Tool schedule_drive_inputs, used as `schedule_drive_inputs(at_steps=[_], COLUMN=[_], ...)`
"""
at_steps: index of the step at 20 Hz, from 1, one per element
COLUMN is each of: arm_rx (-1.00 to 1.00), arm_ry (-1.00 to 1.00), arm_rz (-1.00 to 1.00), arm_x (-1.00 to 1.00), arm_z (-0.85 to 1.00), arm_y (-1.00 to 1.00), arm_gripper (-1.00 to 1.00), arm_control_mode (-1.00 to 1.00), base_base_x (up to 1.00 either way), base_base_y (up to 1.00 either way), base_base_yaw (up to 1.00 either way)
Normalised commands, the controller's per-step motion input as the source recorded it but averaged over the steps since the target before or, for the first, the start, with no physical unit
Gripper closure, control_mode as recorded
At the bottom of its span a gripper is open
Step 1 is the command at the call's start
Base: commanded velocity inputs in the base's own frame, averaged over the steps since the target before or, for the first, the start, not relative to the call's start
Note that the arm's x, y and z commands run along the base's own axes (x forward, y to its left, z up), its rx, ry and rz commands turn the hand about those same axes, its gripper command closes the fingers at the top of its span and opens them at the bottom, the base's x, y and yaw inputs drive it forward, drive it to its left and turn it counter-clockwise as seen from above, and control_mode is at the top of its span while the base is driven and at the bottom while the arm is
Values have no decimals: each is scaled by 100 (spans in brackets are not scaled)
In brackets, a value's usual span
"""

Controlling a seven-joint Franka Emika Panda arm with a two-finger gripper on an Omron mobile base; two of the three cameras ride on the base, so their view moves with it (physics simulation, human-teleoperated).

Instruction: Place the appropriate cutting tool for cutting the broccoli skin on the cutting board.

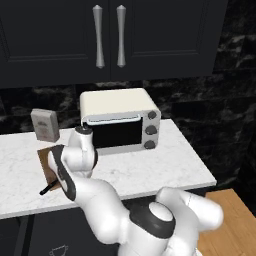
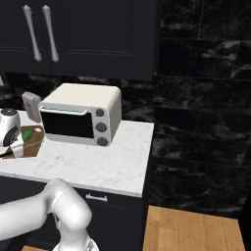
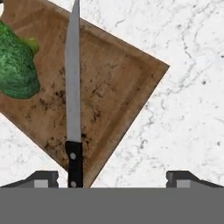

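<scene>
Left base view: white marble table [image 1: 165, 160] under dark cabinets [image 1: 50, 35], cream toaster oven [image 1: 120, 120] behind cutting board [image 3: 113, 83] bearing knife [image 3: 73, 87] and broccoli [image 3: 15, 65], claw [image 3: 112, 177] spread apart above.

A kitchen: marble counter [image 1: 150, 165]; toaster oven [image 1: 120, 120]; dark cabinets [image 1: 110, 35]; cutting board [image 3: 113, 87]

Arm folding forward and to the left, gripper [image 3: 112, 177] spread wide

In the left base view the white arm is rising from the lower right, bending at a dark-jointed elbow and reaching toward the left, its wrist [image 1: 84, 142] pointing downward. In the right base view the hand [image 2: 10, 128] is sitting at the far left edge. In the hand view the two dark fingertips [image 3: 42, 177] are standing far apart, clasping nothing between them.
</scene>
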Motion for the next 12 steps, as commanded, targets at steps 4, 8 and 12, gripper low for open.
schedule_drive_inputs(at_steps=[4,8,12], arm_rx=[0,0,0], arm_ry=[0,-1,-6], arm_rz=[-7,-9,-9], arm_x=[-30,-9,0], arm_z=[81,67,52], arm_y=[-51,-54,-58], arm_gripper=[-100,-100,-100], arm_control_mode=[-100,-100,-100], base_base_x=[0,0,0], base_base_y=[0,0,0], base_base_yaw=[0,0,0])
